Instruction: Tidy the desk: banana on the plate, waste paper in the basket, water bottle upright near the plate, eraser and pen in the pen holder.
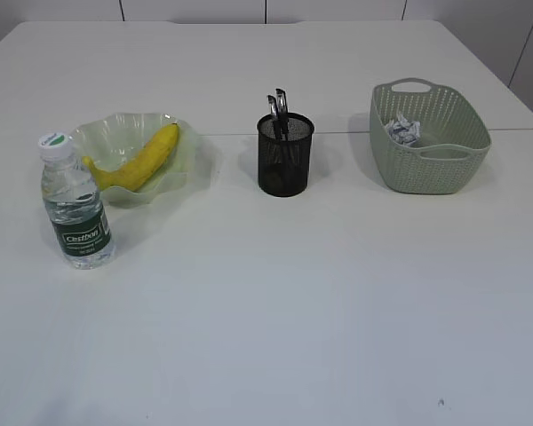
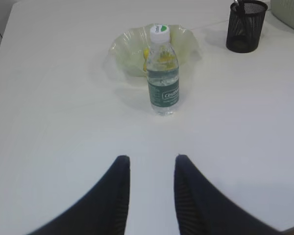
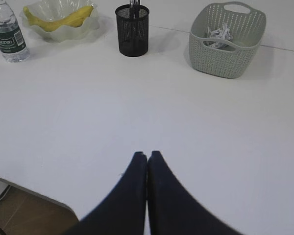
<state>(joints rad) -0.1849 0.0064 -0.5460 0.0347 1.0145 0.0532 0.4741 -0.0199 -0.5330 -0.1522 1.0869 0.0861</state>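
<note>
Judging by the layout, tidy-up looks all but done: banana [image 1: 144, 158] lies curved in the plate [image 1: 195, 155], yellow w/ dark tip; waste paper [image 1: 403, 130] crumpled in the basket [image 1: 431, 173]; water bottle [image 1: 75, 204] upright just beside plate, cap on. Pen [image 1: 279, 108] stands in the pen holder [image 1: 285, 160]; eraser can't be made out thru mesh. Left claw [image 2: 152, 164] spread, empty, over bare bench [image 1: 293, 319]; right claw [image 3: 147, 157] pressed together, empty.

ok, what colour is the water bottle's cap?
White with a green patch on top, on the clear plastic water bottle's cap; clearest in the left wrist view.
</note>
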